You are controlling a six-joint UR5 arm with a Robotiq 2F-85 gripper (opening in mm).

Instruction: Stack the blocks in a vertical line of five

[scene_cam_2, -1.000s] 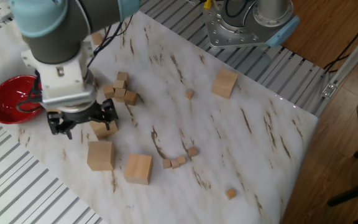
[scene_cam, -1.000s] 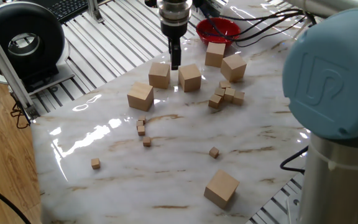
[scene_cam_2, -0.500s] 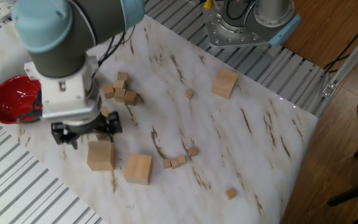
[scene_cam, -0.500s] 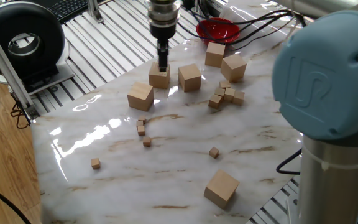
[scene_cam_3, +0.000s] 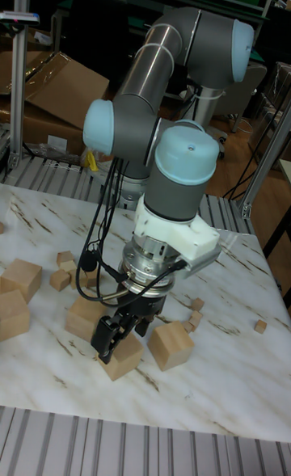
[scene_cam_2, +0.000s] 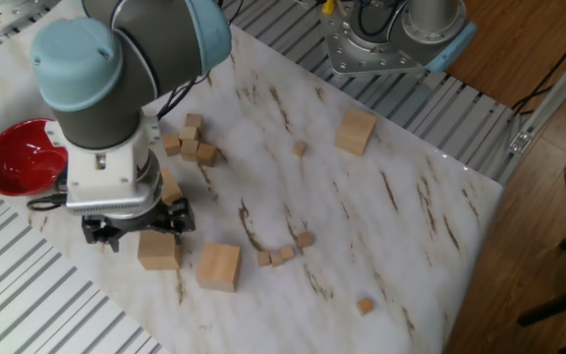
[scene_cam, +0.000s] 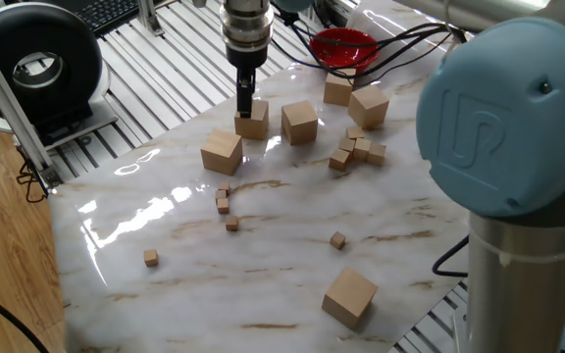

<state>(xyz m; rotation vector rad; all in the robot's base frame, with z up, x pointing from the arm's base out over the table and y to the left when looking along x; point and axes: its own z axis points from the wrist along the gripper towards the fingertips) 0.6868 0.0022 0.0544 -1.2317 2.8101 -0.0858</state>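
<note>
Several large tan blocks lie apart on the marble table (scene_cam: 292, 211), none stacked. My gripper (scene_cam: 246, 106) hangs open and low over one block (scene_cam: 253, 123) at the back left, with a finger down beside it; whether it touches is unclear. The same gripper (scene_cam_3: 117, 339) and block (scene_cam_3: 123, 356) show in the tall view. Other blocks sit at the right (scene_cam: 300, 123), front left (scene_cam: 222, 153), near the bowl (scene_cam: 339, 86) (scene_cam: 369, 106), and alone at the table's front (scene_cam: 349, 296). From the other side my gripper (scene_cam_2: 136, 228) half hides its block (scene_cam_2: 158, 251).
A red bowl (scene_cam: 343, 45) stands at the back edge with cables beside it. Tiny wooden cubes form a cluster (scene_cam: 356, 149) and lie scattered (scene_cam: 224, 201) (scene_cam: 337, 239) (scene_cam: 151, 257). Slatted metal surrounds the table, and the arm's base (scene_cam_2: 391, 39) stands at one side.
My gripper has moved left, from the gap between two back blocks to directly over the left one, and has come lower. No block has moved.
</note>
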